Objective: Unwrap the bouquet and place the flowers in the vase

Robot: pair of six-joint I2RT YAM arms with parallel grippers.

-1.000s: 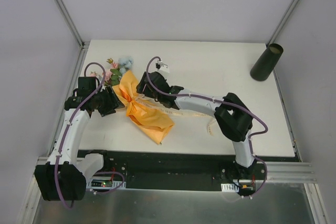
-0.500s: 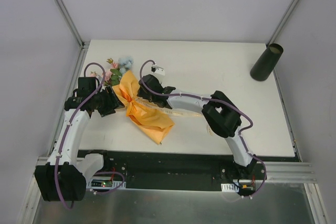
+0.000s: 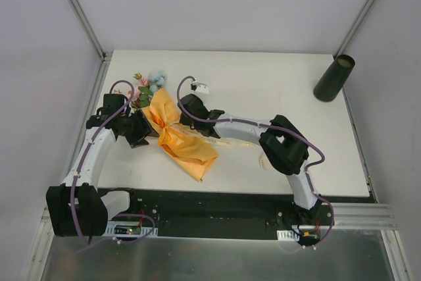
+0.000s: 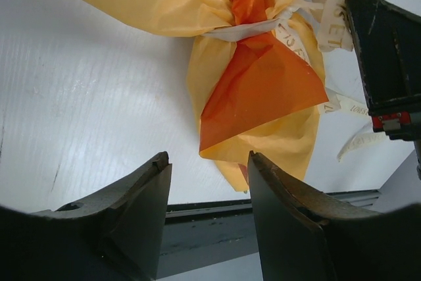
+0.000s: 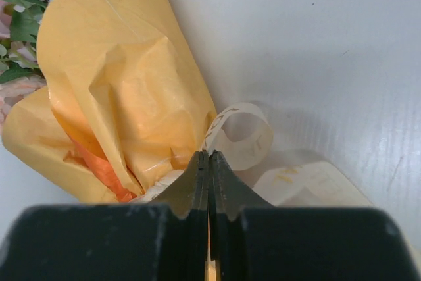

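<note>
The left gripper holds its jaws partway apart with nothing between them; its arm rises from the base, bends at the elbow and turns the wrist inward over the table; just ahead of its fingertips, apart from them, lies the bouquet, its orange paper drawn to a narrow waist by the cream ribbon. The right gripper has its jaws pressed together; its arm lies long and low across the table, elbow raised, forearm stretched toward the bouquet; the tips sit right at the tied waist, with a ribbon loop curling just past them to one side; a thin pale sliver shows between the fingers lower down, though I cannot tell whether ribbon is pinched there; farther ahead of this gripper the paper flares into a cone, and the flowers poke from its mouth, green leaves with pink and pale blue blooms; a ribbon tail trails back under the forearm; well behind and off to the side, at the table's far corner, stands the vase, apart from everything else.
</note>
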